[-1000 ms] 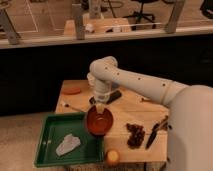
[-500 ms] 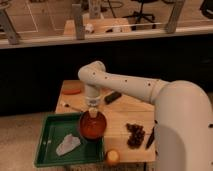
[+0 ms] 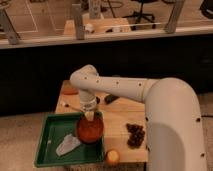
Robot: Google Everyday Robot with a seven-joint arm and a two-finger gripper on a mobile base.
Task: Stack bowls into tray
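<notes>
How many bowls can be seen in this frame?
1: an orange-red bowl hangs from the shut gripper over the right edge of the green tray. No purple bowl shows; the arm or held bowl may hide it.

Ahead of me stands a light wooden worktop (image 3: 125, 114). At its front edge rests a small round orange fruit (image 3: 112, 157). A cluster of small dark brown pieces (image 3: 135, 135) lies toward its right side. A dark oblong object (image 3: 111, 99) lies near the centre rear. A flat round orange-brown item (image 3: 69, 90) sits at the rear left corner.
</notes>
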